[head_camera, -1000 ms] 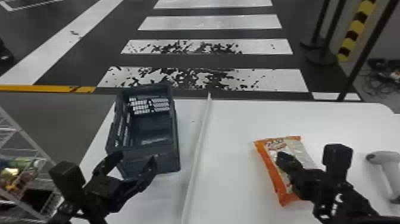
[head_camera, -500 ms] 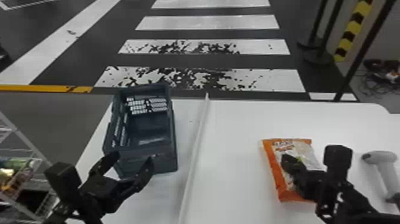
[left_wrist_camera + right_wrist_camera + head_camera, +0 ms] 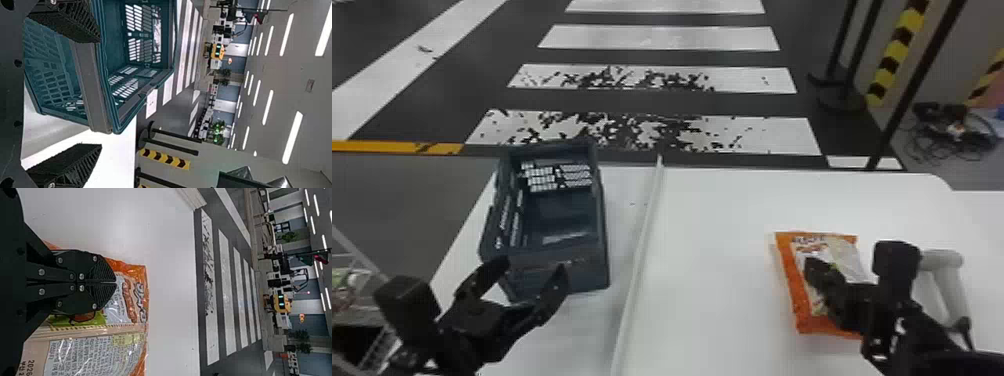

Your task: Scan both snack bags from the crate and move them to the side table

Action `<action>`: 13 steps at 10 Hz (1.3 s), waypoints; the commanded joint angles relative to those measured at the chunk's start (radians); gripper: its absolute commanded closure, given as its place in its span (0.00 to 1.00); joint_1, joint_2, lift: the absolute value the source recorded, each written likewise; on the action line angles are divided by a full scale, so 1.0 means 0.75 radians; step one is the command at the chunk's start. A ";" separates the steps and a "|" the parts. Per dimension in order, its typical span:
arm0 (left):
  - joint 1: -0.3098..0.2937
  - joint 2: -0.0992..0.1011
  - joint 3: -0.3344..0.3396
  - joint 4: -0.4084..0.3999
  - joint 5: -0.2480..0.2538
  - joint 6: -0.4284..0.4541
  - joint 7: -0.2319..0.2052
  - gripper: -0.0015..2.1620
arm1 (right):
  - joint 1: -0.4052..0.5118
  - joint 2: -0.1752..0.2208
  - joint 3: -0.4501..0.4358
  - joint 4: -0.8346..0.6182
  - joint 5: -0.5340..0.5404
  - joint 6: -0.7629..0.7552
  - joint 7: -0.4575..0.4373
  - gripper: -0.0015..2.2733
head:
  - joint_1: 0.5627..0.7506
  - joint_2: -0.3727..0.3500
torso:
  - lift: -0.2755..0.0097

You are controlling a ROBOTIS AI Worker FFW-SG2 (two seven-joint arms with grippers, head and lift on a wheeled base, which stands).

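My left gripper [image 3: 532, 269] is open at the near end of the dark blue-grey crate [image 3: 562, 272] in the head view. In the left wrist view, the open left gripper [image 3: 101, 92] has the crate's rim [image 3: 94, 86] beyond its fingers. One orange-and-white snack bag [image 3: 797, 295] lies flat on the right part of the white table, my right gripper [image 3: 811, 265] over its middle. The right wrist view has that right gripper [image 3: 116, 282] with fingers together, against or just above the bag [image 3: 129, 297]; whether they pinch any film I cannot tell.
A pale handheld scanner [image 3: 944, 280] lies right of the bag, partly behind the right arm. A raised white strip [image 3: 639, 255] divides the white table [image 3: 712, 280] between crate and bag. A wire rack [image 3: 362, 300] stands at the far left.
The bag has turned to lie straighter and its far left corner has shifted slightly right. The right gripper has moved a little to the right; the left one has stayed nearly where it was, still open.
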 commanded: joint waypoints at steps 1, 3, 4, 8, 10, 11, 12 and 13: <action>0.000 -0.001 0.000 0.001 0.000 0.000 0.000 0.02 | 0.000 -0.009 -0.009 0.003 -0.007 0.000 0.003 0.95 | 0.70 0.55 | 0.62; 0.000 -0.003 0.000 0.001 0.000 0.000 0.000 0.02 | 0.023 -0.007 0.000 -0.040 -0.023 0.000 0.011 0.95 | 0.70 0.54 | 0.62; 0.000 -0.003 0.000 0.001 0.000 0.000 0.000 0.02 | 0.041 -0.007 0.000 -0.101 -0.058 0.008 0.021 0.95 | 0.70 0.54 | 0.62; -0.002 -0.003 0.002 0.009 0.000 0.000 0.000 0.02 | 0.131 -0.003 -0.094 -0.320 -0.128 0.086 0.038 0.95 | 0.70 0.56 | 0.62; -0.006 -0.003 0.000 0.015 0.000 0.000 0.000 0.02 | 0.148 -0.001 -0.186 -0.332 -0.128 0.082 0.040 0.95 | 0.70 0.52 | 0.62; -0.006 -0.003 0.000 0.018 0.000 0.000 0.000 0.02 | 0.154 -0.003 -0.242 -0.336 -0.128 0.082 0.064 0.91 | 0.70 0.50 | 0.62; -0.006 -0.003 0.002 0.018 0.000 0.000 0.000 0.02 | 0.164 -0.005 -0.287 -0.346 -0.128 0.082 0.072 0.83 | 0.70 0.46 | 0.62; -0.006 -0.003 0.002 0.018 0.000 0.000 0.000 0.02 | 0.187 -0.007 -0.334 -0.367 -0.128 0.082 0.091 0.62 | 0.70 0.43 | 0.62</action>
